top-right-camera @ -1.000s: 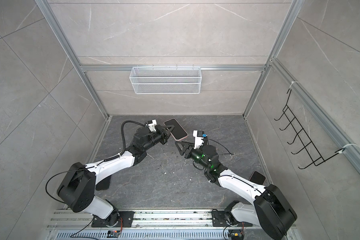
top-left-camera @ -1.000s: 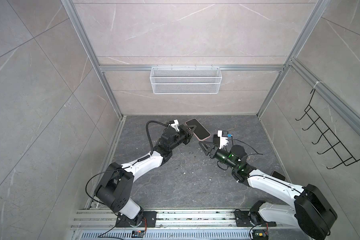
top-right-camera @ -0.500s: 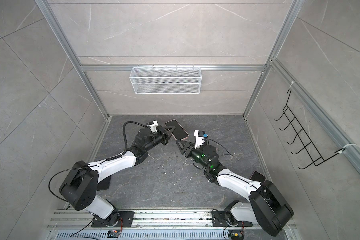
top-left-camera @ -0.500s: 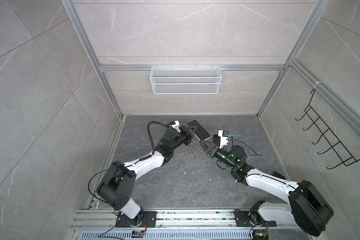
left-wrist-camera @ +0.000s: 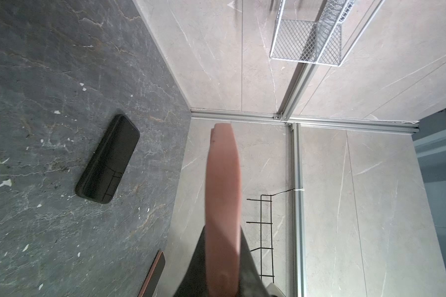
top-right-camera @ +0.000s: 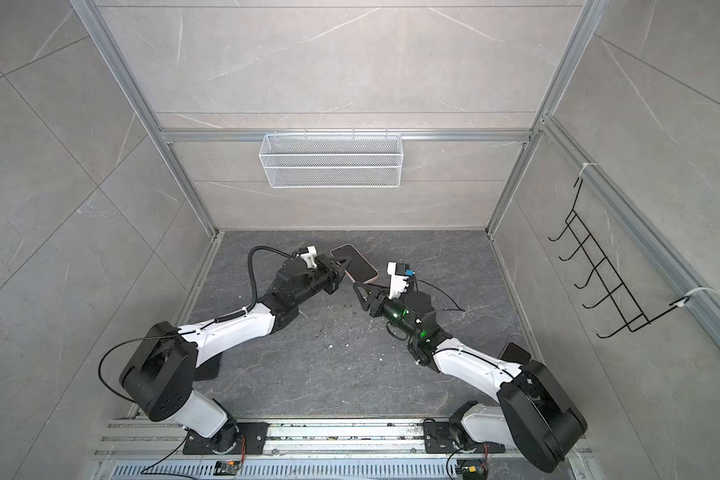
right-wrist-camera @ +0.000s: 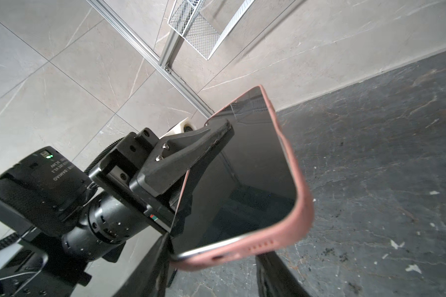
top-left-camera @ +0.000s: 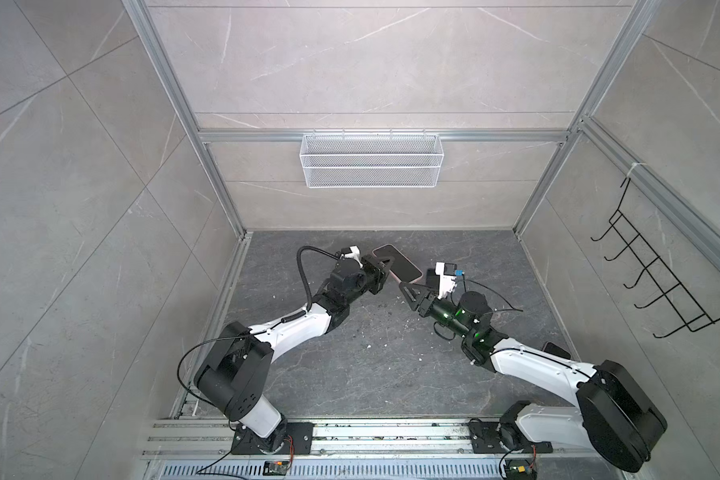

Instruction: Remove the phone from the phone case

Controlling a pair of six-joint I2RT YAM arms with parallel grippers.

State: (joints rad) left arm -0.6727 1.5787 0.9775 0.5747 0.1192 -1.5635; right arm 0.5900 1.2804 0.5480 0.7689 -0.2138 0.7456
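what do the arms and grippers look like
Both arms have white shells with black joints and bases. The left arm carries a looping black cable; the right arm shows green lights near its wrist. The left gripper and right gripper have black wedge-shaped fingers and white camera mounts.

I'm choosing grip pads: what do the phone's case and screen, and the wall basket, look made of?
Case: pink and matte, likely silicone or soft plastic; its rounded edges show no glare.
Screen: glossy, apparently glass; it shows sharp reflections.
Basket: white-coated wire mesh, probably metal; a see-through grid.
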